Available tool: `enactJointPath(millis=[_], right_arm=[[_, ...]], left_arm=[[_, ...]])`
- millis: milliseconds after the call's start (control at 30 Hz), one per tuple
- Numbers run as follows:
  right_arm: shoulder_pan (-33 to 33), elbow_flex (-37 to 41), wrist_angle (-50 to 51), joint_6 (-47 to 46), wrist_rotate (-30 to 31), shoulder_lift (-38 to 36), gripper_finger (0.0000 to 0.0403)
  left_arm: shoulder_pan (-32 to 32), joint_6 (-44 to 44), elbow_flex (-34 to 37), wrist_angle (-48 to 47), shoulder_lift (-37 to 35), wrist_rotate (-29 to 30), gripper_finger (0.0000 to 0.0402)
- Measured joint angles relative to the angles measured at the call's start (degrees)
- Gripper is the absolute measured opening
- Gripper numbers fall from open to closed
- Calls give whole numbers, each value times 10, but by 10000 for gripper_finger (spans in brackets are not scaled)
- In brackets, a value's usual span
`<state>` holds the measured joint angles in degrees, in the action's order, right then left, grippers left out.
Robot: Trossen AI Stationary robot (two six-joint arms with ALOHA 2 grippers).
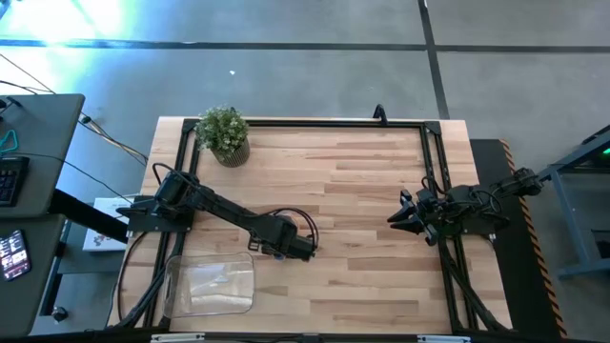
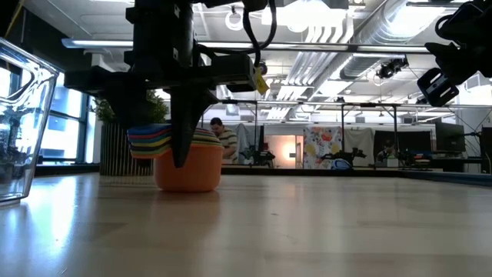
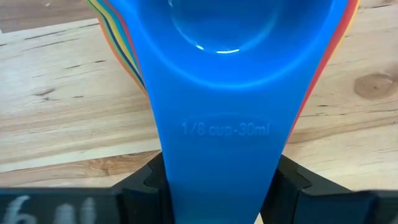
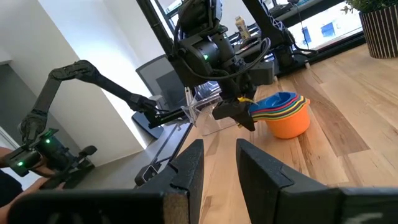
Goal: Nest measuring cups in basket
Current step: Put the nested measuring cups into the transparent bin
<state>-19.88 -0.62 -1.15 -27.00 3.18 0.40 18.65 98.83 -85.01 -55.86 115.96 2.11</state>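
High view: left gripper [image 1: 291, 250] extended over mid-table, just beside the basket [image 1: 212, 284], which sits at the near left corner; right gripper [image 1: 404, 216] parked at the right edge; potted plant [image 1: 225, 134] at the far left corner.

Low view: measuring cups [image 2: 184, 161] nested in one stack, orange outermost, standing on the table [image 2: 307, 231]; left fingers clamp the stacked handles.

Left wrist view: blue cup [image 3: 217, 74] uppermost, marked 1/8 cup.

Right wrist view: right fingers [image 4: 186, 168] parted, holding nothing.
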Motion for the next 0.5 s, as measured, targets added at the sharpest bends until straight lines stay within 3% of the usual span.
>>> enactJointPath(millis=[500], right_arm=[[0, 0, 0, 0, 0, 0, 87]], left_arm=[[0, -12, 0, 2, 0, 7, 141]])
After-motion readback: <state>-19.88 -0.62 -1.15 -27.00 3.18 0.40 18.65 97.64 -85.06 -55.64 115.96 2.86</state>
